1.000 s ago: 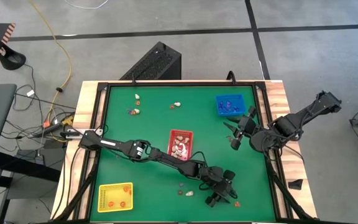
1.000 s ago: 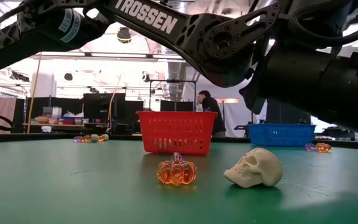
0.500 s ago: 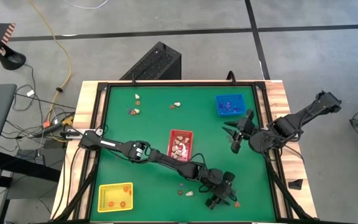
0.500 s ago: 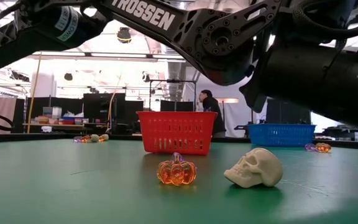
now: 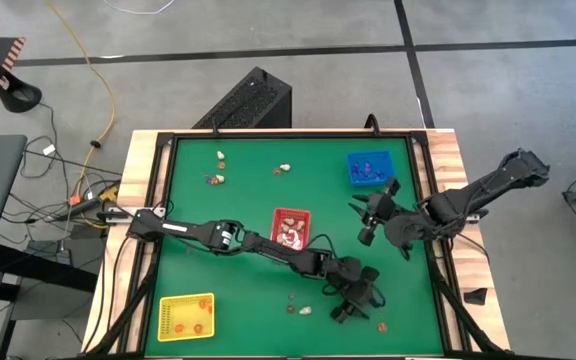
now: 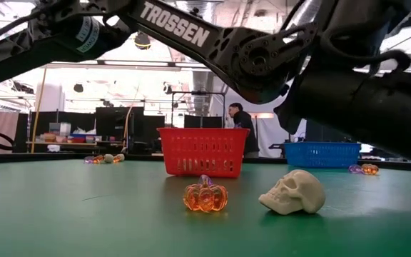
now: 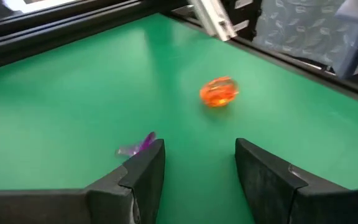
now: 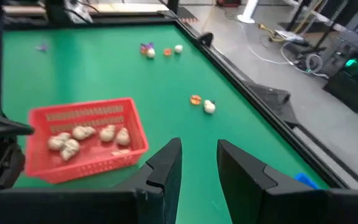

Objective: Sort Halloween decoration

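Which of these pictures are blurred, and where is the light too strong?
Left wrist view: the orange pumpkin and a purple trinket are smeared, as by motion. Low view: the pumpkin and the skull are sharp, but the bright room behind leaves the arms as dark silhouettes. Right wrist view: the red tray looks soft. High view: even light, no glare.

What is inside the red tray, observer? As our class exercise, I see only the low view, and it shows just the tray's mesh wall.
Observer: The right wrist view shows several cream skulls inside the red tray.
Operator: Is there a third tray?
Observer: Yes. The high view shows a yellow tray holding orange pieces at the table's lower left corner.
Operator: Is the left gripper carrying anything?
Observer: No. The left gripper is open and empty.
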Motion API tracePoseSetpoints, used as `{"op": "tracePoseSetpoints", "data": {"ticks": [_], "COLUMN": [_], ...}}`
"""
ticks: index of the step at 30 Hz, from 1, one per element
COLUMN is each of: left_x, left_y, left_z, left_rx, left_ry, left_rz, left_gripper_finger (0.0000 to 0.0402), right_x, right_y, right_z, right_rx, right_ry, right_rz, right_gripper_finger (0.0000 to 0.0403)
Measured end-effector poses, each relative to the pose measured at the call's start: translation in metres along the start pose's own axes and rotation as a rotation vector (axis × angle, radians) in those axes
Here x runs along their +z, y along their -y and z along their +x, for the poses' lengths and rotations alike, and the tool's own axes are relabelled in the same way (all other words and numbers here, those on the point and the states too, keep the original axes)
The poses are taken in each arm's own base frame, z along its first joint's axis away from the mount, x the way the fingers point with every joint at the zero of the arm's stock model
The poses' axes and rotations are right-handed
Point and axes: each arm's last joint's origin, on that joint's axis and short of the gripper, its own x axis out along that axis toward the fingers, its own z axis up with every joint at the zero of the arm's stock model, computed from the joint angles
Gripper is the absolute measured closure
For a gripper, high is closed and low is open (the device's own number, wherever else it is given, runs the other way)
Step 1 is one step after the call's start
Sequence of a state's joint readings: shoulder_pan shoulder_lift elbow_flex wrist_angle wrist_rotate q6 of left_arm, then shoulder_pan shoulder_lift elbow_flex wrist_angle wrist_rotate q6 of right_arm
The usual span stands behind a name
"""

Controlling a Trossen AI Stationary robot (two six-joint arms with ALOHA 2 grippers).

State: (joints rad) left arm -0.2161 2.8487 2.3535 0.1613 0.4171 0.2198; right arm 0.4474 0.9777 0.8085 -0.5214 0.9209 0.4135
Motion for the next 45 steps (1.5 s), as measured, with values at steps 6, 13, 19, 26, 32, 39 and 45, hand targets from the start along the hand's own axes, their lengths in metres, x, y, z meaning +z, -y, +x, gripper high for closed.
{"op": "tracePoseSetpoints", "data": {"ticks": [6,13,19,26,32,39,45], "left_x": [-0.006,-0.005,0.007,0.058,0.106,0.131,0.159], "left_y": [-0.02,-0.013,0.005,0.038,0.071,0.161,0.199], "left_z": [-0.009,-0.005,-0.008,-0.042,-0.077,-0.074,-0.087], "left_rx": [0.045,0.123,0.242,0.369,0.603,0.846,0.939], "left_ry": [-0.016,-0.063,-0.26,-0.616,-0.756,-0.768,-0.73], "left_rz": [-0.02,-0.012,-0.039,0.058,-0.022,0.215,0.371], "left_gripper_finger": [0.0219,0.0219,0.0223,0.0242,0.0266,0.0294,0.0318], "right_x": [-0.009,-0.028,-0.032,-0.026,-0.03,-0.018,0.017], "right_y": [-0.014,-0.035,-0.046,-0.065,-0.088,-0.099,-0.098], "right_z": [0.016,0.022,0.003,-0.03,-0.057,-0.068,-0.073], "right_rx": [-0.035,-0.06,0.035,0.246,0.352,0.343,0.38], "right_ry": [-0.054,-0.075,-0.049,0.037,0.128,0.212,0.238], "right_rz": [-0.071,-0.099,-0.004,0.16,0.2,0.344,0.486], "right_gripper_finger": [0.0271,0.0271,0.0271,0.0271,0.0271,0.0271,0.0271]}}
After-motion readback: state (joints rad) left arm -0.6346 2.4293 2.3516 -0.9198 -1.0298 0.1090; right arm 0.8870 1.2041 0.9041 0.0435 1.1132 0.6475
